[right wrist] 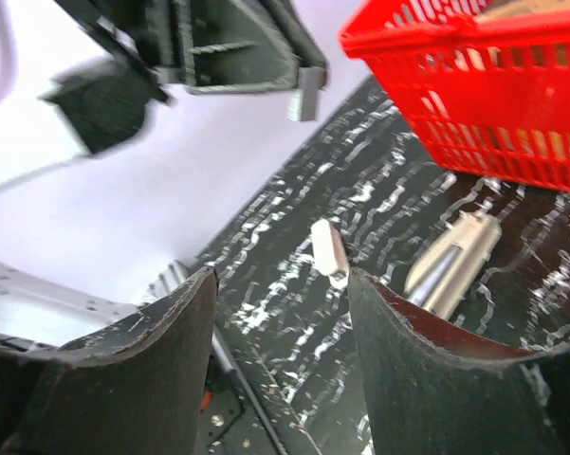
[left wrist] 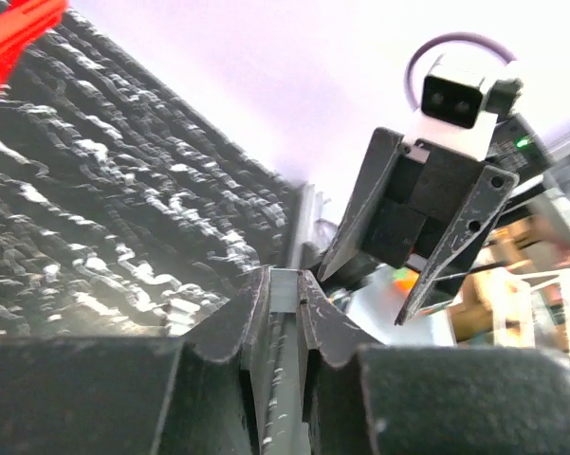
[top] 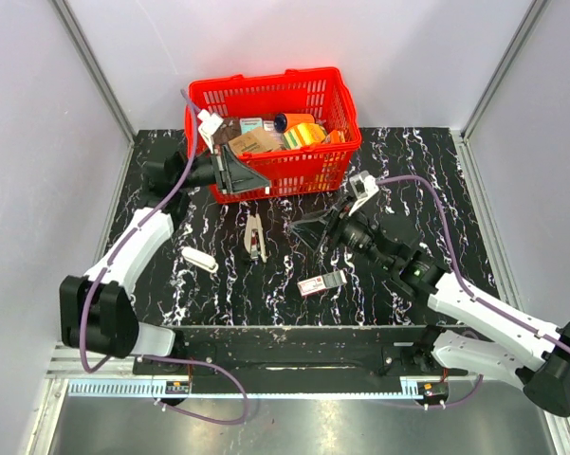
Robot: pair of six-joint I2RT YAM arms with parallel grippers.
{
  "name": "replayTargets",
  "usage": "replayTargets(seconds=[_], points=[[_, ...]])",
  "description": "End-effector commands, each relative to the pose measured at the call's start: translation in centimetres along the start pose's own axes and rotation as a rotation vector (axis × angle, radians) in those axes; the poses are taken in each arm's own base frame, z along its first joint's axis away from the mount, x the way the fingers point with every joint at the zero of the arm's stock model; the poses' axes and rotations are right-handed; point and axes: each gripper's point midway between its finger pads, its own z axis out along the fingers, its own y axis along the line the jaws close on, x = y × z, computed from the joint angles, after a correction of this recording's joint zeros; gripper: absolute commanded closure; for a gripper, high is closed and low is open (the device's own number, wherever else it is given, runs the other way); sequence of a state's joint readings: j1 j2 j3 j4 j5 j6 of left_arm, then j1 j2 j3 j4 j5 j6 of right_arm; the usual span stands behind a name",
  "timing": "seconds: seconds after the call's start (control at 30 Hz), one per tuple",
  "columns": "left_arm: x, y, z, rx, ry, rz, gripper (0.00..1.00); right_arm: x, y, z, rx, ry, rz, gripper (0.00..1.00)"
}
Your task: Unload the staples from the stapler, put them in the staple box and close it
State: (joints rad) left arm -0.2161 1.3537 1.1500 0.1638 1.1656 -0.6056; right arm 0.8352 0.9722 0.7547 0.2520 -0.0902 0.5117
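The cream-white stapler [top: 253, 237] lies swung open on the black marbled table in front of the basket. In the right wrist view the stapler [right wrist: 452, 263] shows its metal channel. My left gripper [top: 264, 184] hovers near the basket's front, shut on a thin grey strip of staples [left wrist: 285, 287]. That strip of staples [right wrist: 303, 94] pokes out of the jaws, high above the table. My right gripper [right wrist: 283, 280] hangs open to the right of the stapler [top: 302, 229], with nothing between its fingers.
A red basket [top: 334, 88] with several boxes and items stands at the back centre. A small white oblong piece [top: 199, 259] lies left of the stapler. A flat red-and-white box [top: 322, 282] lies nearer the front. Grey walls close in both sides.
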Motion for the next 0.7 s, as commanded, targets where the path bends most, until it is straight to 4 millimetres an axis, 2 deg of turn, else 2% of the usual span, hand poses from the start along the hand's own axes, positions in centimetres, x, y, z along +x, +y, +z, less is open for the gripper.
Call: replayTargets(seconds=[0.0,0.1,0.37,0.67], points=[[-2.7,-8.1,-1.8,0.282,-0.076,-0.007,0.86,-5.5,5.8,0.0,-0.217,-0.127,0.043,0.36],[-2.2,-7.7,-1.8,0.245,-0.066,-0.026,0.85,-6.3,7.0,0.5,-0.263,-0.126,0.045,0.37],[-0.4,-7.7,-2.0,0.242,-0.070,-0.070,0.82,-7.1,7.7,2.7,-0.317,-0.120,0.078,0.43],[-0.3,-7.6,-2.0,0.229,-0.066,-0.064,0.81,-7.5,8.0,4.5,-0.353,-0.109,0.106,0.48]])
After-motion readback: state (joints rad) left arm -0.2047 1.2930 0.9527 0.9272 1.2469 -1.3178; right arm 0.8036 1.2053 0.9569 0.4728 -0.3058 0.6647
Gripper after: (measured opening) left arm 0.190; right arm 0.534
